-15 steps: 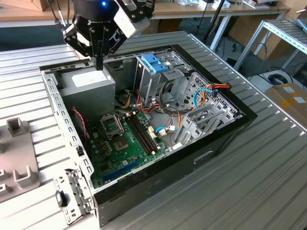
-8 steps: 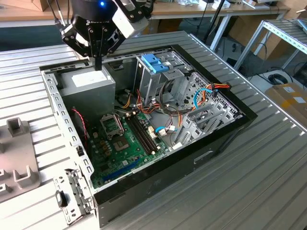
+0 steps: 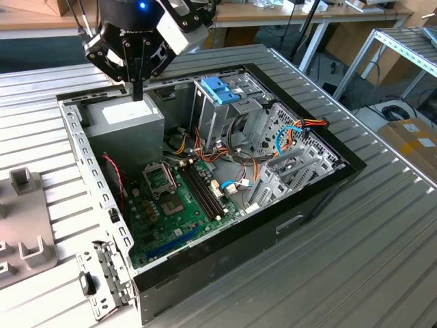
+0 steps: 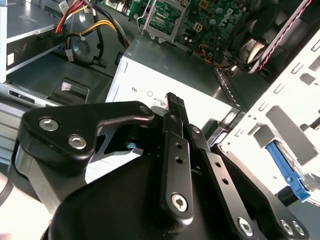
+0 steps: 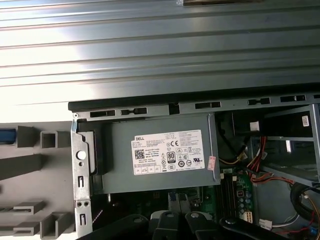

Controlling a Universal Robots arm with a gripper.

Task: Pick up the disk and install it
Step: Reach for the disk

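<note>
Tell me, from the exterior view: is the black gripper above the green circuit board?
No, the black gripper hangs over the grey metal power-supply box with the white label.

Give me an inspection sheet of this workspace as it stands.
Surface: slatted metal table bearing an open computer case.
Job's things: disk, seemingly the blue-framed piece beyond the case's perforated wall, not gripped.
Clutter: grey fixtures beside the case.
Grippers: gripper above the power supply, jaws shut, empty.
Cables: coloured wire bundles inside the case.
Surroundings: workbench, cardboard box.
</note>
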